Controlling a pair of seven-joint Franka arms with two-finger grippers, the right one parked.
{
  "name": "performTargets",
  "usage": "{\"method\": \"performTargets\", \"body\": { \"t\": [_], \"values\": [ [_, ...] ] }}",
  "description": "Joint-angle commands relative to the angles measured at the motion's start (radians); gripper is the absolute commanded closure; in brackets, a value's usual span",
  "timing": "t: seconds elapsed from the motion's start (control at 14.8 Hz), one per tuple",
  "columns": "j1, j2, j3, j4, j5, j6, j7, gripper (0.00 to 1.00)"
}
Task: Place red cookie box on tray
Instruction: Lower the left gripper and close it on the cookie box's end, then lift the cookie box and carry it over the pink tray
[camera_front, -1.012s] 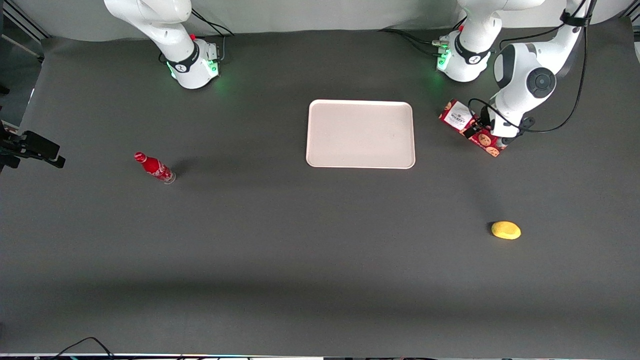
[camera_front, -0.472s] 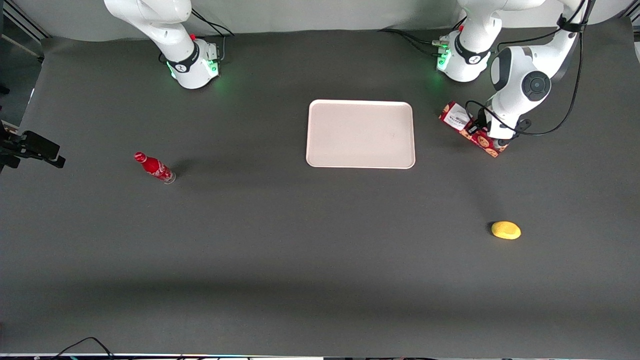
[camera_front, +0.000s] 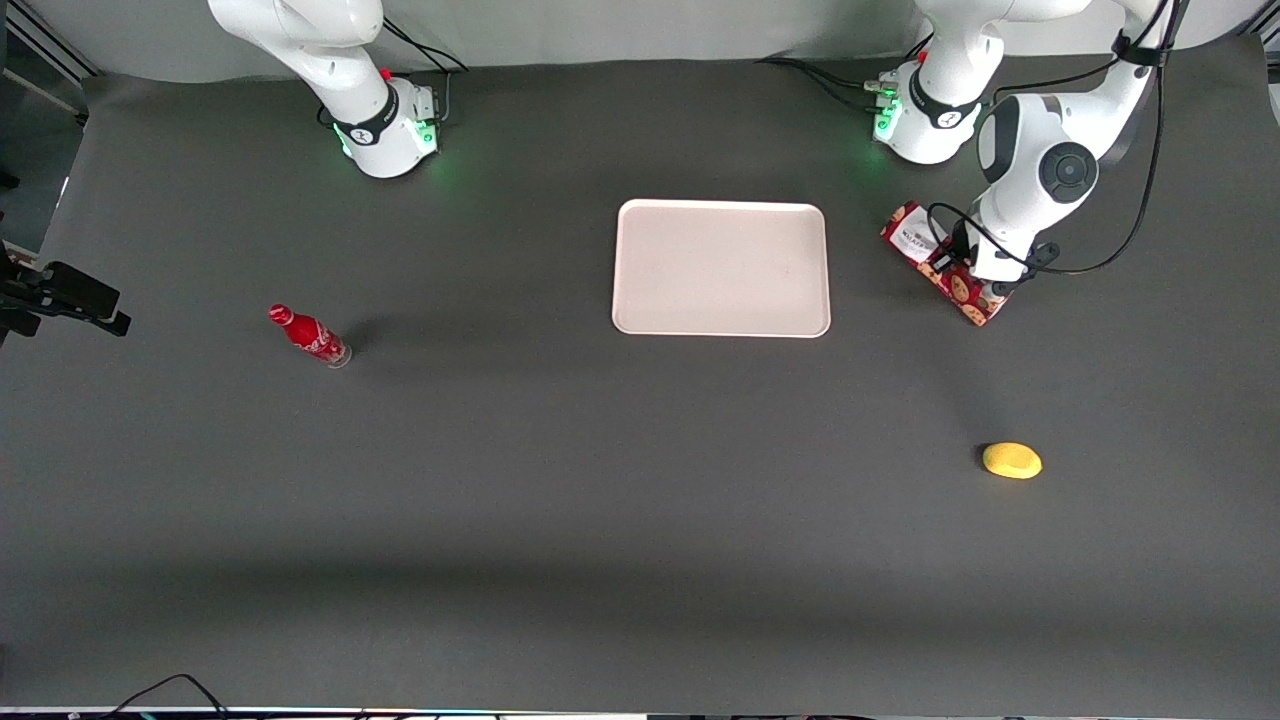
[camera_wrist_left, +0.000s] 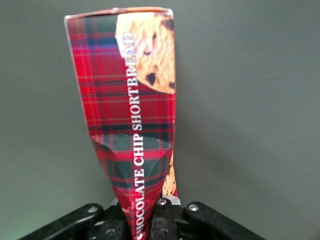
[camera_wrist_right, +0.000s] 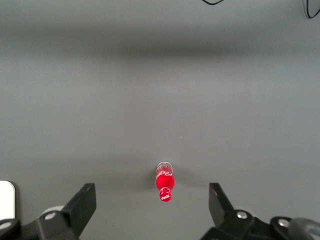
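Observation:
The red cookie box (camera_front: 945, 270), a slim tartan carton with cookie prints and a white label end, sits beside the tray (camera_front: 720, 267), toward the working arm's end of the table. My left gripper (camera_front: 978, 272) is down over the box and shut on it. In the left wrist view the box (camera_wrist_left: 130, 110) runs out from between the black fingers (camera_wrist_left: 162, 220), and its side is dented in where they pinch it. The pale pinkish-white tray holds nothing.
A small red cola bottle (camera_front: 310, 336) stands toward the parked arm's end of the table and also shows in the right wrist view (camera_wrist_right: 165, 182). A yellow lemon-like object (camera_front: 1012, 460) lies nearer the front camera than the box.
The gripper has closed in on the box. The box has turned slightly and shows narrower, and the wrist has shifted a little toward the arm's base.

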Motion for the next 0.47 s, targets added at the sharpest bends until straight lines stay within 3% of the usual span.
{"method": "performTargets", "body": {
  "t": [0.0,0.4],
  "values": [
    [-0.036,-0.119,-0.016,0.054,-0.006,-0.145,-0.005,1.00],
    [-0.033,-0.204,-0.030,0.454,0.006,-0.670,0.118,1.00]
  ]
}}
